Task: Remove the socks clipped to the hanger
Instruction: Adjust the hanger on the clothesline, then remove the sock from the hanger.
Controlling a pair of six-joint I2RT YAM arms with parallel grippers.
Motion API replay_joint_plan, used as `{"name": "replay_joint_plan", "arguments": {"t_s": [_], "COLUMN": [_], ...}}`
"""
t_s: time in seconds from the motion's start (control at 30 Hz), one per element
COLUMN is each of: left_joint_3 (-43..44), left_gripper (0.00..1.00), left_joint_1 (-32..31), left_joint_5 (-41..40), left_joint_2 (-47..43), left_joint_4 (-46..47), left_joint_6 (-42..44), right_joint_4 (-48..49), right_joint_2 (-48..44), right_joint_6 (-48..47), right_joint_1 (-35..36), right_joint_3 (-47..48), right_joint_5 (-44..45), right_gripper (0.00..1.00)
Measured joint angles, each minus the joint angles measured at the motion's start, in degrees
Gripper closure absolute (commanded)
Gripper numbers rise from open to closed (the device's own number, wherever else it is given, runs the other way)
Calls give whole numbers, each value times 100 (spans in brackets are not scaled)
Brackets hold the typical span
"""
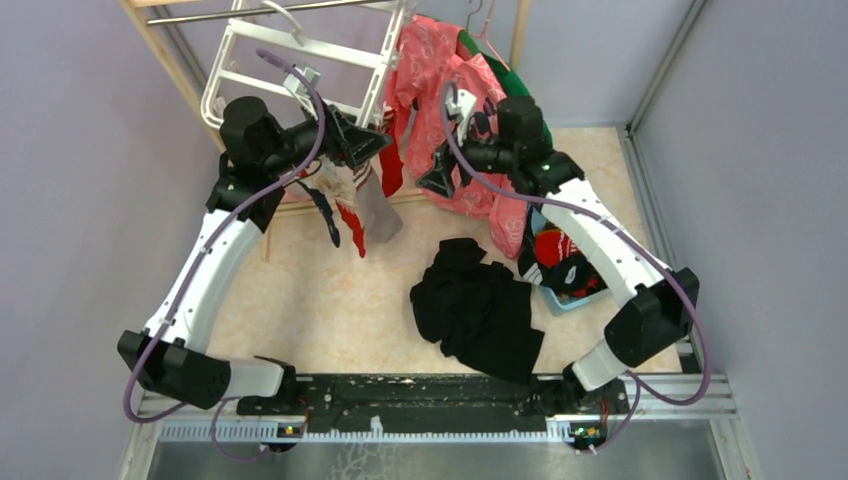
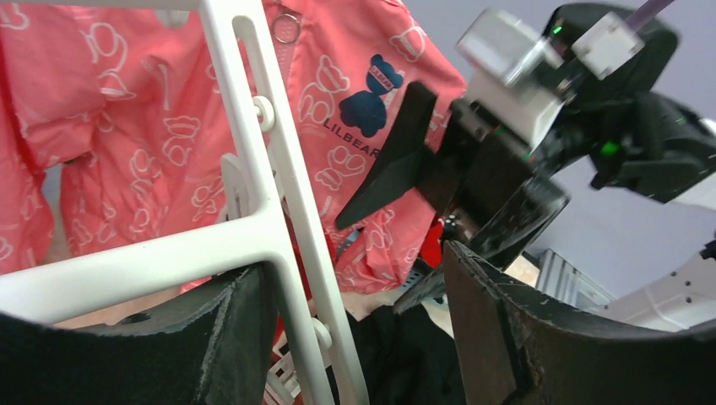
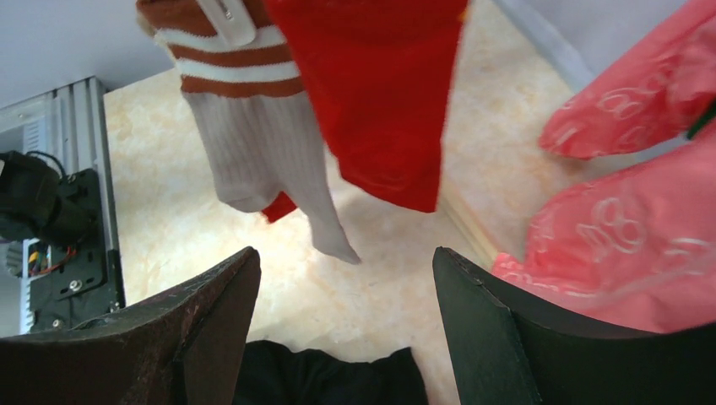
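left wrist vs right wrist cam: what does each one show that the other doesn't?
Left wrist only: the hanger, with its white bars running between that camera's own fingers, and the right gripper, open, in front of the shirt.
Right wrist only: two hanging socks, a pale sock with a brown-striped cuff and a clip on the cuff, and a red sock beside it, with the table beneath them.
Both: the pink shirt.
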Motion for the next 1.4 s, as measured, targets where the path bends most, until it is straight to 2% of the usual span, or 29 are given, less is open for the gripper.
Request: {"name": "replay_joint_plan", "arguments": {"t_s": [0.2, 0.37, 0.53, 0.6, 0.63, 0.83, 0.93, 1.03, 1.23, 1.4], "left_joint_3": [-317, -522, -522, -522, -522, -522, -518, -439, 164, 651], "left_gripper": [20, 18, 14, 13, 12, 8, 4, 1, 1, 1], "left_joint_1": [0, 0, 0, 0, 0, 4, 50, 114, 166, 166], "left_joint_5": [422, 732, 870, 905, 916, 918, 863, 673, -223, -793], "left_joint_2": [-2, 0, 0, 2, 2, 0, -13, -81, -326, -595], "left_joint_4": [651, 1086, 1259, 1270, 1270, 1228, 1137, 769, -387, -741], "left_joint_6": [-468, -874, -1036, -1078, -1095, -1128, -1034, -715, 402, 1276], "right_joint_4": [914, 1655, 1985, 1998, 1993, 1971, 1930, 1840, 1683, 1690], "right_joint_2": [0, 151, 586, 769, 872, 1274, 1270, 1215, 654, 251], "right_joint_6": [372, 765, 944, 979, 1003, 1104, 1086, 935, 750, 741], "right_joint_1": [354, 400, 413, 424, 433, 450, 450, 450, 450, 450], "right_joint_3": [-715, -750, -601, -520, -457, -35, 24, -31, -544, -597], "right_joint_5": [-15, 37, 57, 63, 85, 59, 20, 22, 2, -103], "right_gripper": [25, 24, 23, 29, 36, 87, 99, 100, 100, 100]}}
